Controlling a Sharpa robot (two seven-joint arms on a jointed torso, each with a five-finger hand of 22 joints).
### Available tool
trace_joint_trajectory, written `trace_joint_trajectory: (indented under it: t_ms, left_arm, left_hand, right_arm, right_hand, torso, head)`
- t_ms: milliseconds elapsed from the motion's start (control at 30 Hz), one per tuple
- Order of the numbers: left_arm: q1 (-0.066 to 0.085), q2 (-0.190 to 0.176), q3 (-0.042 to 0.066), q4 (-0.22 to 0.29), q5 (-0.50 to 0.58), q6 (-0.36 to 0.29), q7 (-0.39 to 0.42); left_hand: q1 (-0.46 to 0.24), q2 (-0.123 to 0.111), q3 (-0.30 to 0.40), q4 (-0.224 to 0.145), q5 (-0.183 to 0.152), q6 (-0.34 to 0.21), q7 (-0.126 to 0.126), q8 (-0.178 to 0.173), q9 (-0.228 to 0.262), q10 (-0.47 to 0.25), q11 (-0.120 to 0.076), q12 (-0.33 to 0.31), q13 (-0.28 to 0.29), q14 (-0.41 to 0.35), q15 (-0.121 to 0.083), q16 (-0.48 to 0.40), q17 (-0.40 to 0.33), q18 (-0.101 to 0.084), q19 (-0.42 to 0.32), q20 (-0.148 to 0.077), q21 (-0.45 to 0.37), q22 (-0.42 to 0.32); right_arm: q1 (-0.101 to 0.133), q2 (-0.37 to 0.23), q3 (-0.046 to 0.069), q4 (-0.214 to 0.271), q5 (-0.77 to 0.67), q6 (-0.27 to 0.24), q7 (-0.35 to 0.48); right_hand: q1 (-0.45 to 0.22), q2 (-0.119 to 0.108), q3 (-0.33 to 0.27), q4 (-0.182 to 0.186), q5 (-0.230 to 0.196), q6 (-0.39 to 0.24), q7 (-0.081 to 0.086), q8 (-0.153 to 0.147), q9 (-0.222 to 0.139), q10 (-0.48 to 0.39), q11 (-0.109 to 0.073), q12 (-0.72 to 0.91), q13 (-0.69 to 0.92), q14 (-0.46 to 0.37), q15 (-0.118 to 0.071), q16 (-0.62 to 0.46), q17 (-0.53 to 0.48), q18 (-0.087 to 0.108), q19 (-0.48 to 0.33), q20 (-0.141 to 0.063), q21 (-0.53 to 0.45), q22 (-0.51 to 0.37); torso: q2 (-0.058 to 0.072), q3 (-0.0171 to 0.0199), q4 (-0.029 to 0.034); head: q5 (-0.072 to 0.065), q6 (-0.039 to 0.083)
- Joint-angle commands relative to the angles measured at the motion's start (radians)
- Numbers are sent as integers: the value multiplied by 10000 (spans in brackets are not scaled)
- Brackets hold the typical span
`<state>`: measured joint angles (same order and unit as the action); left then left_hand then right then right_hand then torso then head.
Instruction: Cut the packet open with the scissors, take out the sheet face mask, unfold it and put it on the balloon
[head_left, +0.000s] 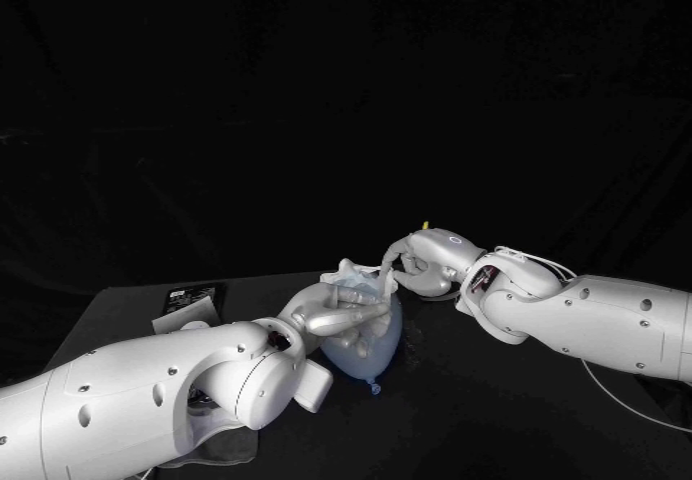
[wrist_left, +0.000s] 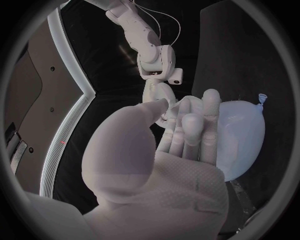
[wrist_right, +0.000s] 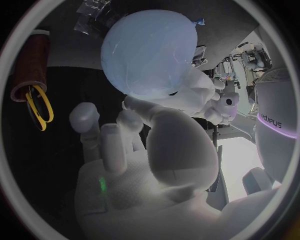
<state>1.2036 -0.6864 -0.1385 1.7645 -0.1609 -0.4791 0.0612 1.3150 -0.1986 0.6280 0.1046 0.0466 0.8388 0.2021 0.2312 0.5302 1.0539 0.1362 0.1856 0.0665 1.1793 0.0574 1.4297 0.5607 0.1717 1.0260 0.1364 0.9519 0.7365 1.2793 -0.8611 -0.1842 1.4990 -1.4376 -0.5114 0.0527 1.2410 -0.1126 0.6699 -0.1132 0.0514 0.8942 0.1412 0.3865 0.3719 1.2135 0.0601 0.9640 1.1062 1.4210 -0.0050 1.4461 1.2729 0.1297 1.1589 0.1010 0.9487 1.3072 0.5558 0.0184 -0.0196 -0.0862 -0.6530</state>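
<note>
A pale blue balloon (head_left: 364, 350) is held above the black table, its knot toward me. The white sheet face mask (head_left: 361, 281) sits crumpled on the balloon's far end. My left hand (head_left: 335, 316) lies along the balloon's side (wrist_left: 242, 140) and supports it. My right hand (head_left: 415, 264) reaches in from the far side and grips the mask's edge. In the right wrist view the balloon (wrist_right: 147, 52) bulges just beyond my right hand (wrist_right: 140, 150), and the mask (wrist_right: 187, 95) bunches under it.
The cut packet (head_left: 191, 301) lies flat at the table's back left. Yellow-handled scissors (wrist_right: 37, 102) stand in a brown holder (wrist_right: 31, 60) beyond my right hand; their handle (head_left: 426, 222) shows above that hand. Clear wrapper scraps (wrist_right: 94, 10) lie past the balloon.
</note>
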Motion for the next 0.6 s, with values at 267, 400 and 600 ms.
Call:
trace_joint_trajectory:
  t_ms: [267,400,600]
  left_arm:
    - [1,-57,-1,6,-569,928,-837]
    - [1,-97,-2,3,-708,1155,-766]
    - [-3,-156,-2,-9,-876,1551,-590]
  left_hand:
    - [-66,-483,-1225,202,27,-319,9,-264,-450,-469,51,-329,-20,-60,56,-338,-468,146,157,144,-506,-488]
    - [329,-308,-2070,245,31,-256,-240,-240,-659,-552,-72,-384,-16,118,-60,-413,-344,151,353,38,-731,-752]
    - [676,-121,-2412,255,32,-74,-673,-264,-874,-587,-104,-442,-21,445,-108,-440,-3,140,536,-28,-889,-948]
  right_arm:
    - [-103,-39,2,-41,697,-139,35]
    - [-114,-71,1,-32,825,-77,41]
    - [-144,-186,1,29,1683,84,47]
  right_hand:
    - [346,-720,-143,449,2,-1364,222,-1333,-667,-2169,139,-3169,-2860,-3269,234,-3226,-4657,527,-2137,289,-3536,-972]
    - [483,-862,-413,545,-9,-1282,82,-1442,-705,-2266,50,-3440,-3377,-3716,167,-3817,-5355,521,-2195,253,-3954,-1242]
    - [702,-902,-588,538,-20,-1097,16,-1468,-707,-2361,40,-3685,-3874,-3890,170,-4060,-5552,502,-2220,241,-4275,-1429]
  torso:
    - [7,-12,-2]
    - [3,-16,4]
    - [5,-13,4]
  head:
    - [-78,30]
    - [-103,29]
    - [-149,31]
